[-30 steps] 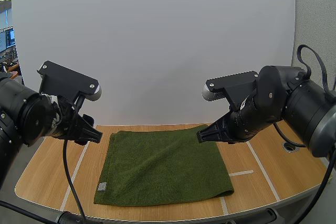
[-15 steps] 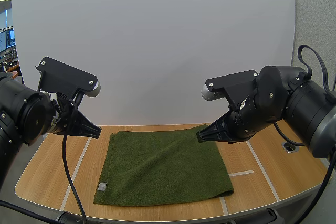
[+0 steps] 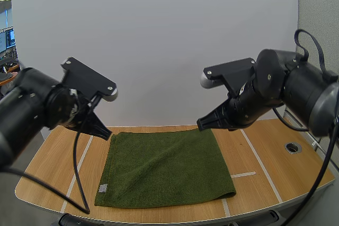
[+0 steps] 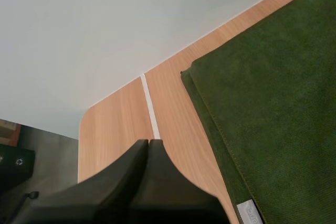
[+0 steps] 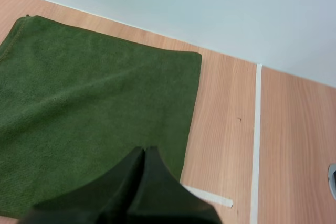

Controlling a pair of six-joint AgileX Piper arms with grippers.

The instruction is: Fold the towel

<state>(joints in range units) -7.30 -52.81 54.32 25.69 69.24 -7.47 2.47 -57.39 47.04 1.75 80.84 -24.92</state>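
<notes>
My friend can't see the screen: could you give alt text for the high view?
A dark green terry towel lies flat on a light wooden table. The black left gripper and right gripper, both shut, are held high above the table, one at each side.

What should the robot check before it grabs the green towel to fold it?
1. Towel spread out on the table: ok.
2. Left gripper open for grabbing: not ok, it is shut.
3. Right gripper open for grabbing: not ok, it is shut.
4. Left gripper close to the towel's far left corner: not ok, it is high above the table.
5. Right gripper close to the towel's far right corner: not ok, it is high above the table.
</notes>
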